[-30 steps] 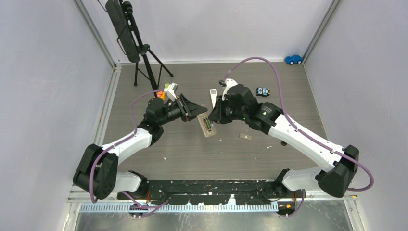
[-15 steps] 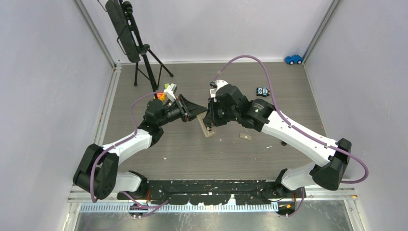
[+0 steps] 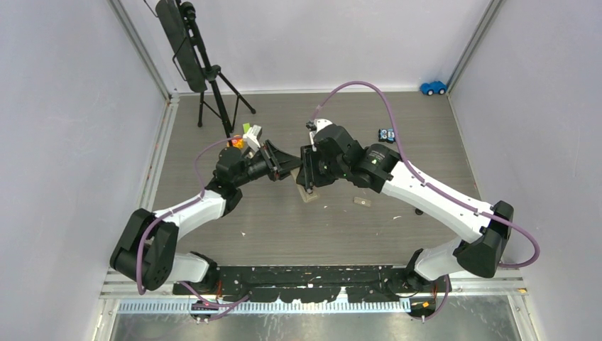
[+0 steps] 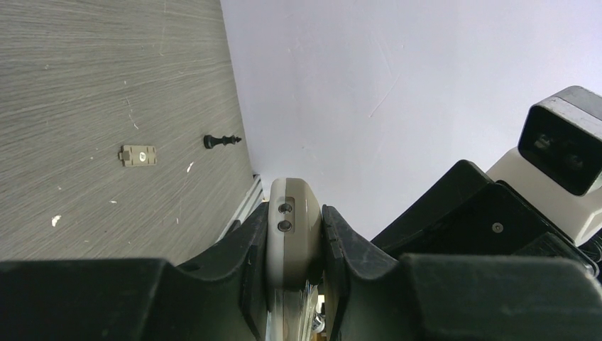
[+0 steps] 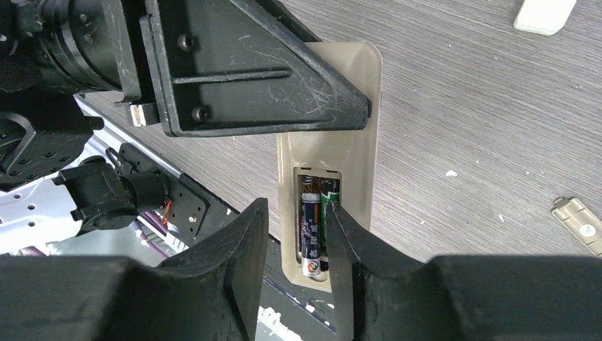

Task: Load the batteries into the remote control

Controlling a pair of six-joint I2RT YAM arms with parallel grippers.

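My left gripper (image 4: 294, 213) is shut on one end of the beige remote control (image 4: 291, 227), holding it out over the table (image 3: 307, 190). In the right wrist view the remote control (image 5: 355, 142) shows its open compartment with two batteries side by side. One of the batteries is dark blue-black (image 5: 310, 227) and the other is green (image 5: 328, 193). My right gripper (image 5: 296, 207) hangs open just above that compartment, its fingers straddling the dark battery without clamping it. The right finger (image 5: 341, 234) covers part of the green battery.
A small beige cover plate (image 3: 362, 202) lies on the table right of the remote, with a black knob-like piece (image 4: 221, 141) beyond it. A white object (image 5: 543, 14), a small toy robot (image 3: 386, 133), a blue toy car (image 3: 433, 87) and a tripod (image 3: 206, 78) stand further back.
My right arm has swung left over the remote's open compartment and its jaws have opened. The left gripper keeps its hold on the remote.
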